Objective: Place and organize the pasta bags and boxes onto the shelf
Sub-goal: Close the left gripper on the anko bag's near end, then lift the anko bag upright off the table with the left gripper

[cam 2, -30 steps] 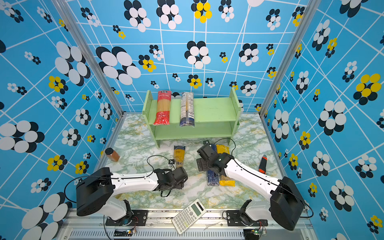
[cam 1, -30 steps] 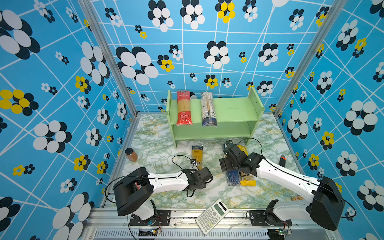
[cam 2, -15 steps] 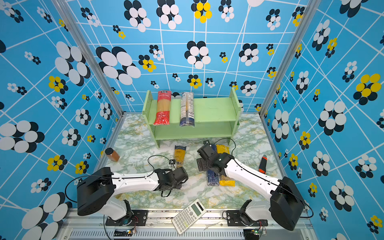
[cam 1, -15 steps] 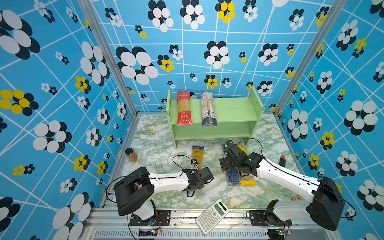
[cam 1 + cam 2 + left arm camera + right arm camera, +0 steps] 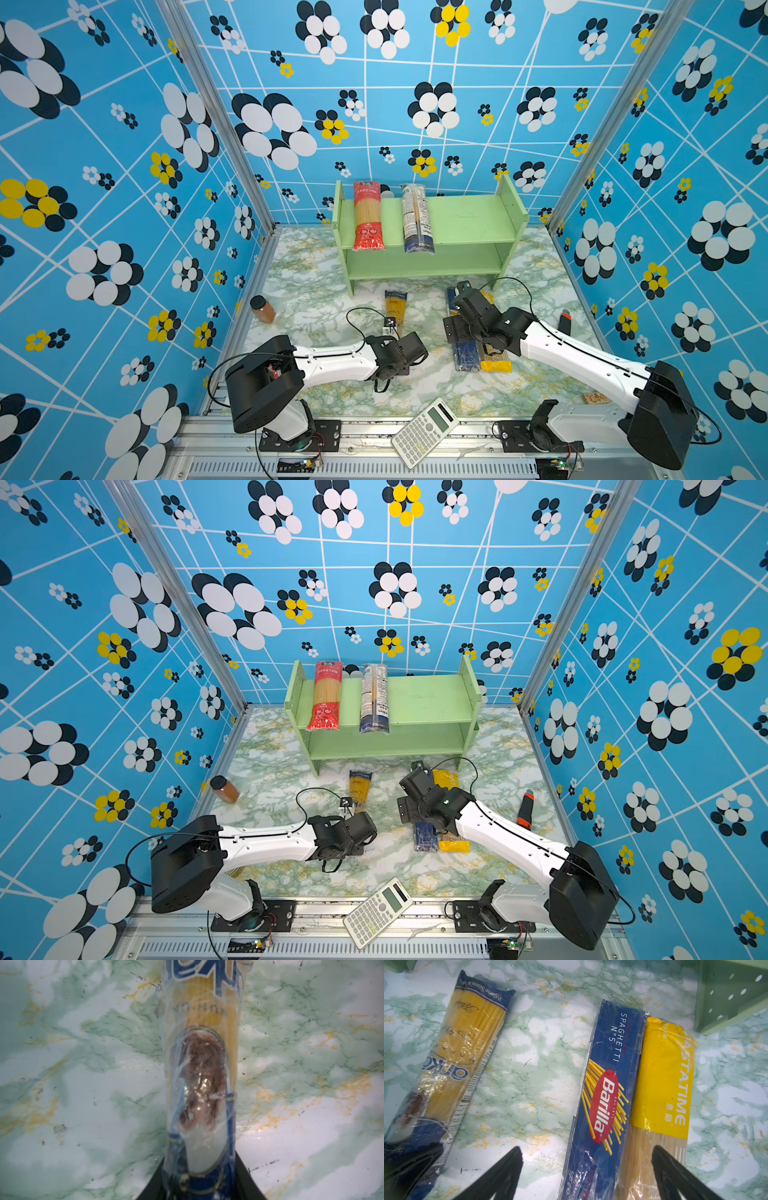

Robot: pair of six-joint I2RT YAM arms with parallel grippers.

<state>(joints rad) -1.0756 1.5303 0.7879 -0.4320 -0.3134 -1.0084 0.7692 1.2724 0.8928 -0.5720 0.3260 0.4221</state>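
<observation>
**Two packs shelved, a third gripped on the table**

At the far left the jar (image 5: 262,309) stands well apart from everything and is no part of the job.

Next comes the left gripper (image 5: 200,1184), down over the near end of the yellow-navy bag (image 5: 395,305). That bag lies flat on the table (image 5: 316,291) in front of the shelf (image 5: 465,216). The left wrist view shows the dark fingers (image 5: 245,1186) drawn in against both flanks of the bag. So the gripper has hold of it, though the bag is not yet lifted.

Set against the pictures of a second back, the right arm has shifted slightly to the right in the top views and no pack has moved. The only other change I can credit is the closing of the left jaws. I judge the pickup done in all but the lift, with the carry to the shelf next. The film is slick and the grip sits near one end, so the bag's far end may droop.

On the shelf's top tier the red bag (image 5: 367,216) and navy bag (image 5: 417,220) lie side by side toward its left end. Both overhang the front edge, and the right half of the tier is bare.

Right of centre the box (image 5: 608,1084) and yellow bag (image 5: 664,1084) lie touching, long sides together, on the table. The right gripper (image 5: 586,1148) hangs over them with jaws spread wide and nothing in them.
</observation>
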